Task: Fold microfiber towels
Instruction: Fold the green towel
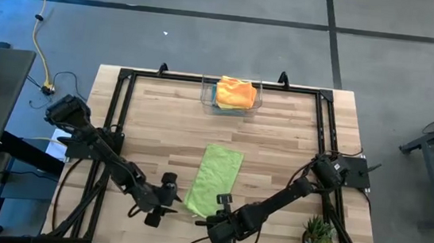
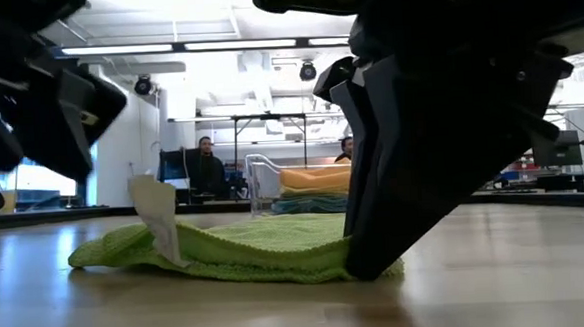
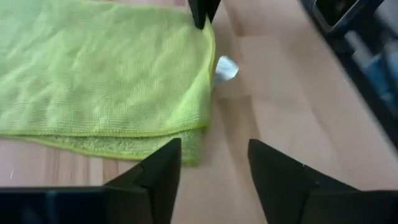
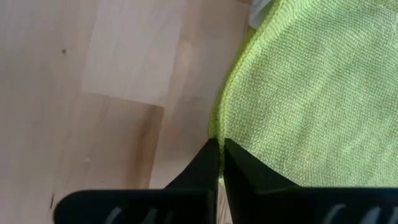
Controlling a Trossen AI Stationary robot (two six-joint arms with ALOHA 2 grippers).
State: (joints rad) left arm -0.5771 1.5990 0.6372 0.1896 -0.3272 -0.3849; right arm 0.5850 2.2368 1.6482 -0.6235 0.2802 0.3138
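High view: lime towel (image 1: 214, 181) lies folded at lower centre of the tabletop (image 1: 279, 143). Right end effector (image 1: 222, 210) is clenched on its lower edge — left end effector (image 1: 168, 200), released, sits just left of it.

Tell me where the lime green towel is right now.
In the high view the lime green towel lies folded mid-table near the front edge, between the left gripper and right gripper.
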